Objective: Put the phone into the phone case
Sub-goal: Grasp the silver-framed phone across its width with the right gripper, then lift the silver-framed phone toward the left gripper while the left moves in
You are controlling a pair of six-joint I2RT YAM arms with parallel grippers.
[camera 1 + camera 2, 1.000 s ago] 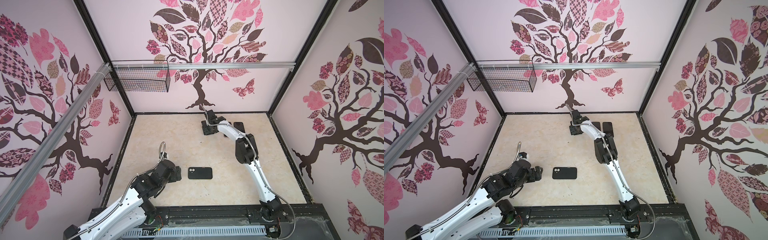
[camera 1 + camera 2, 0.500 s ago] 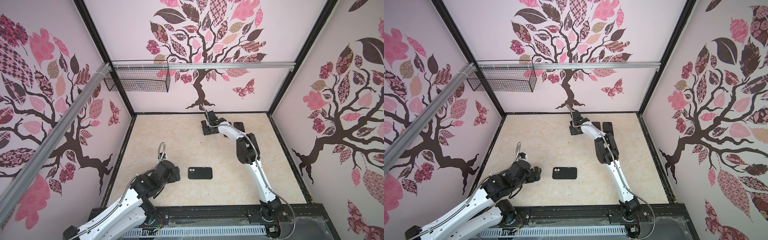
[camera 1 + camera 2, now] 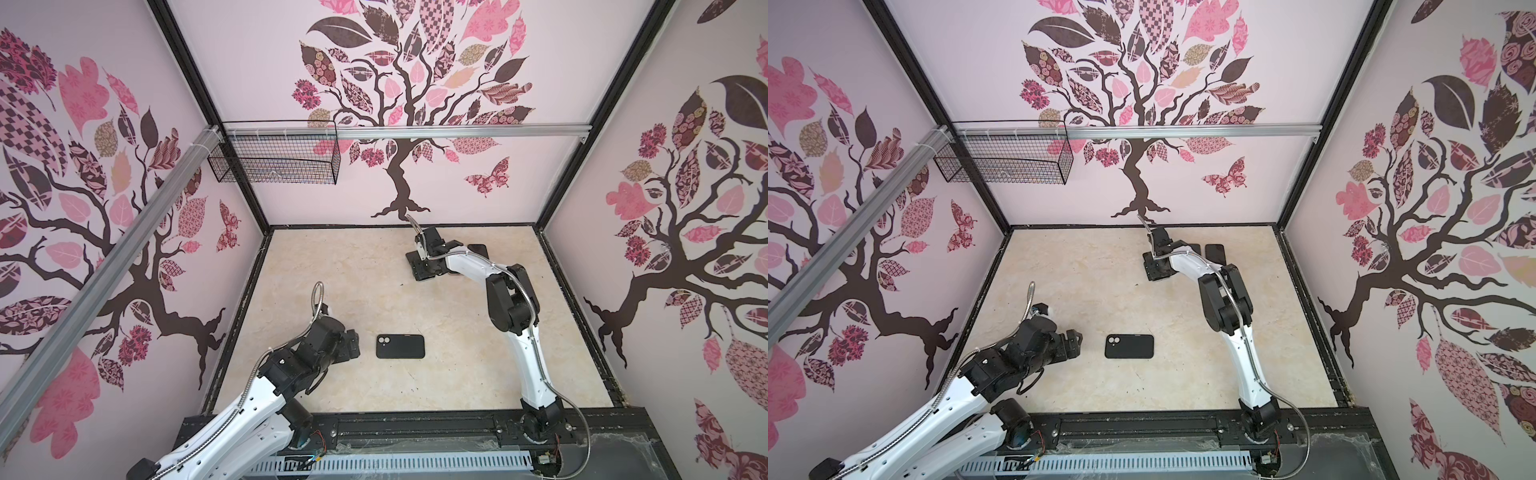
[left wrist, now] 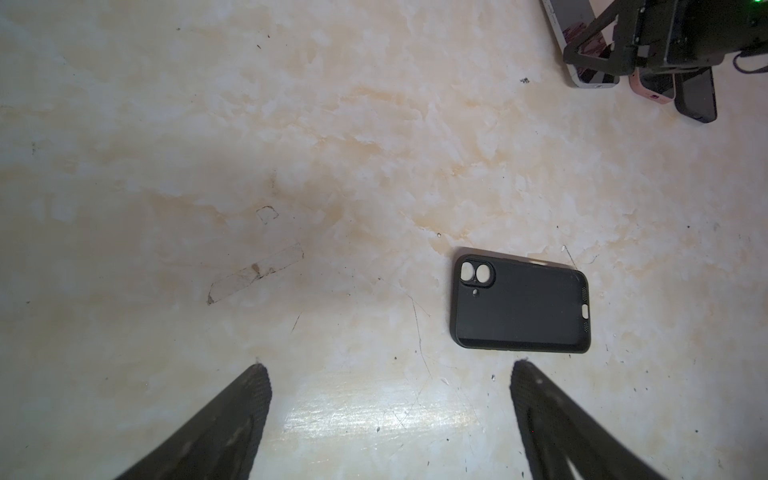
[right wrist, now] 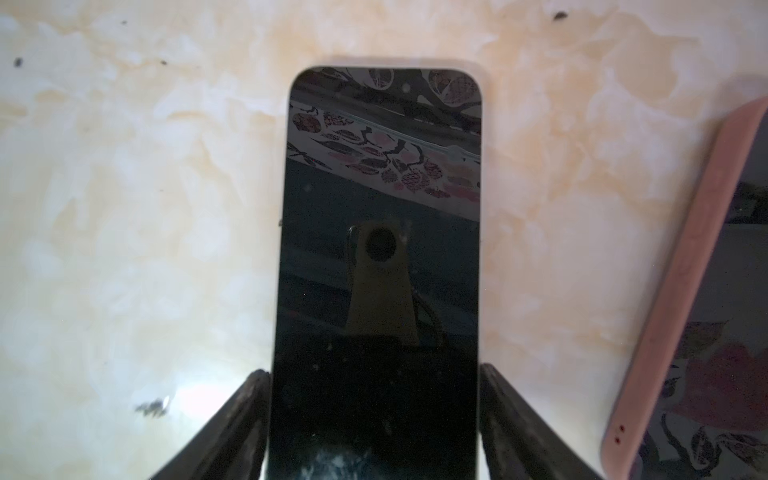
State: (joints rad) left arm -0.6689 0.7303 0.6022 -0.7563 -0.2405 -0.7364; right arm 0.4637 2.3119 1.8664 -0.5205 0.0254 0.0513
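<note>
We are at the grasp: our right gripper (image 5: 374, 369) clamps the phone (image 5: 380, 208), our left gripper (image 4: 388, 363) hangs wide open and empty beside the phone case (image 4: 519, 305), and next we must lift the phone over to it.

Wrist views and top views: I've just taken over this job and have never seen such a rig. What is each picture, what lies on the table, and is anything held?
Two white robot arms, each ending in a two-fingered gripper, work on a beige table. The two wide pictures look down from overhead and are nearly alike. The other two come from a camera on each wrist, looking past the fingers. The left gripper is open and empty, a little apart from the empty black phone case, which lies flat near the front. At the far side the right gripper presses its fingers against both long edges of the phone, which is screen up. Beside it lie a pink-cased phone and a dark phone.
</note>
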